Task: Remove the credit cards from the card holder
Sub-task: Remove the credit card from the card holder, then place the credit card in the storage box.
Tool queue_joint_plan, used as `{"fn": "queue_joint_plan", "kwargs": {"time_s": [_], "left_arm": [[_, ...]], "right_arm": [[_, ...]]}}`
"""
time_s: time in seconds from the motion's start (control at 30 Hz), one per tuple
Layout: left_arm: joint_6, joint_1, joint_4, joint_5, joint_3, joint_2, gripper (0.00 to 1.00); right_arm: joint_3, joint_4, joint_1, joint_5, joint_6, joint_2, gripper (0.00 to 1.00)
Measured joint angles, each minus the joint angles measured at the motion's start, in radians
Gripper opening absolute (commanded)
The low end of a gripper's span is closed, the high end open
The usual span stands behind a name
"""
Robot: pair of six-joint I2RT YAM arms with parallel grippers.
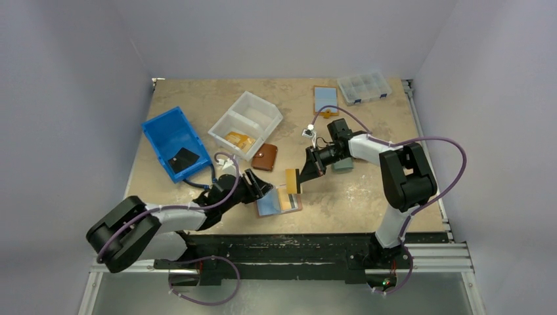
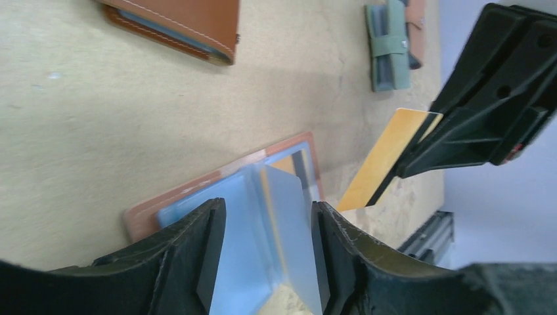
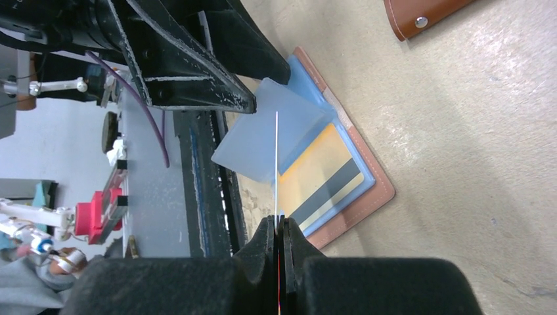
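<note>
The card holder (image 1: 292,205) lies open near the table's front edge, brown outside and blue inside; it also shows in the left wrist view (image 2: 197,190) and the right wrist view (image 3: 368,197). A light-blue sleeve page of it sticks up, tilted, between my left gripper's fingers (image 2: 211,243). My left gripper (image 2: 266,226) is open around it, low over the holder (image 1: 261,189). A yellow card with a grey stripe (image 3: 322,177) lies in the holder. My right gripper (image 3: 278,220) is shut on another yellow card (image 1: 292,180), held on edge just above the holder.
A brown wallet (image 1: 265,157) and a green wallet (image 2: 387,42) lie behind the holder. A blue bin (image 1: 172,141), a white bin (image 1: 246,121), a clear organiser box (image 1: 364,86) and another blue-lined holder (image 1: 326,100) stand further back. The table's front edge is right beside the holder.
</note>
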Motion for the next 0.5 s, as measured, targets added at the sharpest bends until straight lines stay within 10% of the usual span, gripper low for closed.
{"fn": "queue_joint_plan", "kwargs": {"time_s": [0.37,0.5], "left_arm": [[0.165,0.0,-0.512,-0.167,0.085,-0.391,0.98],[0.182,0.0,-0.611,-0.205,0.114,-0.5,0.99]], "right_arm": [[0.021,-0.077,-0.001,0.051,-0.101,-0.027,0.0],[0.032,-0.104,-0.001,0.062,-0.14,-0.039,0.0]]}}
